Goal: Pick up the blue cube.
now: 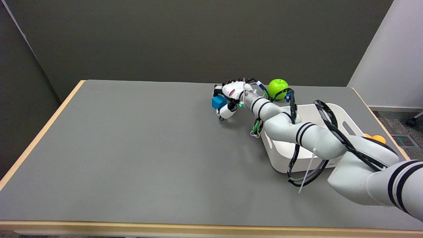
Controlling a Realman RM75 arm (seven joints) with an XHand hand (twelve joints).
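To my left the grey desk (132,148) lies bare and wide, open room for my right hand (229,97). Behind my wrist sits a round green apple (277,88); under my forearm stands a white plastic bin (333,114), blocking the right side.

Right arm stretched way out
right hand (229,97) at full reach, fingers (226,112) open around the blue cube (218,102).

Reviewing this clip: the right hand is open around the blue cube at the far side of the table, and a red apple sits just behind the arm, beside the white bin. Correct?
Not quite: the apple is green, not red, as the head view shows. The rest holds: the right hand is open around the blue cube at the table's far side, and the apple sits behind the arm beside the white bin.
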